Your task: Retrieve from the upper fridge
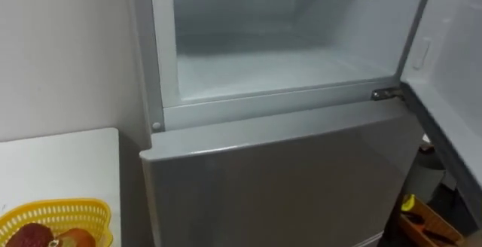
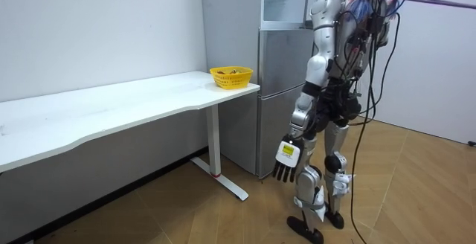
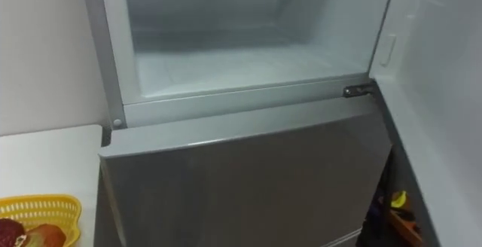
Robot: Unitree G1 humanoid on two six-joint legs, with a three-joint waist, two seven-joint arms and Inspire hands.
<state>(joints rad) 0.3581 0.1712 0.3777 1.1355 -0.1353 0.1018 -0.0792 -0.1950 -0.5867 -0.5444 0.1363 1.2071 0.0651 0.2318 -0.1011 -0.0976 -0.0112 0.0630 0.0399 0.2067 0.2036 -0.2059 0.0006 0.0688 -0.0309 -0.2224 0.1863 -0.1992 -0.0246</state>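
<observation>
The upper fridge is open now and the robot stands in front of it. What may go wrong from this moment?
The shelf of the upper compartment looks bare, so a reach may find nothing to grasp.
The left hand hangs open and low by the leg; rising, it might knock the yellow basket at the table corner.
The open upper door stands close on the right and might be bumped.

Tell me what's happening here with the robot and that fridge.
The robot stands facing the fridge, beside the white table. The upper compartment is open, its door swung to the robot's right, and the stretch of shelf in view looks bare. The lower door is shut. The left hand hangs at its side, fingers relaxed, holding nothing. A yellow basket with fruit sits on the table.
</observation>
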